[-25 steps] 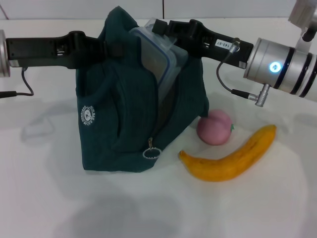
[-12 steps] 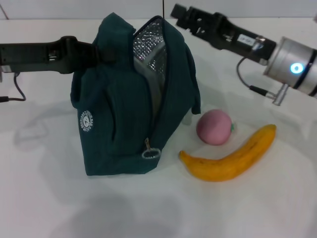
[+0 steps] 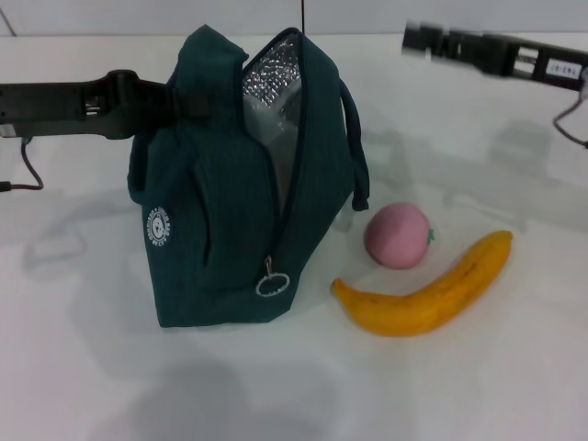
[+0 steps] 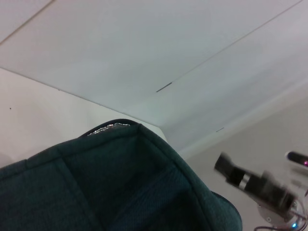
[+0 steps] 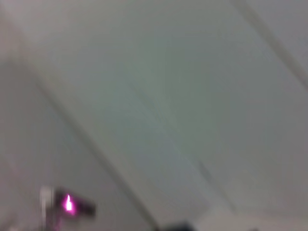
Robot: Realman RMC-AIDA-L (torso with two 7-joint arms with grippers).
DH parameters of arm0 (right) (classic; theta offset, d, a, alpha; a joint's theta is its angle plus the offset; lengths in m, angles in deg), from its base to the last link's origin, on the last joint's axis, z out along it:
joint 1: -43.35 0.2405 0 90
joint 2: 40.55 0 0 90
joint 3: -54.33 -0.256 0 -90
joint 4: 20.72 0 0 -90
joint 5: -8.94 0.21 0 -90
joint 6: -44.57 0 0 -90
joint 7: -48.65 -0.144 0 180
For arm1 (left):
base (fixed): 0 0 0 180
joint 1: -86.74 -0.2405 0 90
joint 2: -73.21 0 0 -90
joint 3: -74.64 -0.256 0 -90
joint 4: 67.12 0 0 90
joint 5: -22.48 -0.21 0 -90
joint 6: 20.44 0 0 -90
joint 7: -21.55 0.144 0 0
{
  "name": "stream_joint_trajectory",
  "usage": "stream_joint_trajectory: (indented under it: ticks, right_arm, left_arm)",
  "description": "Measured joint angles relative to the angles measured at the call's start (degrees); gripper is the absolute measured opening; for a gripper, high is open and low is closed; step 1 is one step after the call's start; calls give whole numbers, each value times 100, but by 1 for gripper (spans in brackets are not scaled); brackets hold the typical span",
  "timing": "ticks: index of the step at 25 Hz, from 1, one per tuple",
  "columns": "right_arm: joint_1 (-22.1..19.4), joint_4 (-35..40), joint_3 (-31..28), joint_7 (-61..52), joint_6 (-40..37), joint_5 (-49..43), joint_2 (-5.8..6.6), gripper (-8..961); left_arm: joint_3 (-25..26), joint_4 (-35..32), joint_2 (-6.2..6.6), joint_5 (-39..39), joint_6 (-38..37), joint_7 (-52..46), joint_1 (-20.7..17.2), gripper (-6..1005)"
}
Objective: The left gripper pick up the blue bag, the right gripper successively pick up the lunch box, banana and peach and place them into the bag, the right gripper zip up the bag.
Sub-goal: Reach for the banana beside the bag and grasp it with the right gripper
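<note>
Head view: one blue bag, one peach and one banana are counted on the white counter; no lunch box can be made out. The bag stands upright at the left-centre, its mouth gaping along the side facing the fruit, so that the silver foil lining is exposed. One ring zip pull hangs at the lower end of the opening. One small round white logo is printed on the bag's front face; lettering runs around its rim but cannot be read. The peach lies just beside the bag, on its right, and the banana is laid in front of the peach, close to it, curving toward the right.

The left gripper is pressed against the upper left of the bag; its fingers are hidden by the fabric, so it cannot be told how far they are closed. The right gripper is held high at the far right, well apart from the bag, with nothing seen in it; its fingers are smeared, and their opening cannot be told. One white label with unreadable dark characters is carried on that arm.

In the left wrist view the bag's upper corner fills the lower part, with the right gripper farther off.
</note>
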Motion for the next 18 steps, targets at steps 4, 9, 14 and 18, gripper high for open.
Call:
stream_joint_trajectory:
  ticks: [4,9,14,18]
  right_arm:
    - [103,1384,-504,-1111,-84,-2598,375,665]
    - [175,3161,-2116,-1493,-1610,-6423,-209,676]
    - [217,4324,-2701,-1140,-2604,-8313,-816,740]
    - [376,4506,-2336,-897,-2840,-8496,-891,802]
  left_arm:
    - [-19,-12,2,3,0,10,11,35]
    - [-44,-15,10,3,-37,17,25,34]
    - [-44,-19,10,3,-60,55,22,34]
    - [-44,-18,-4,3,-61,81,18,34]
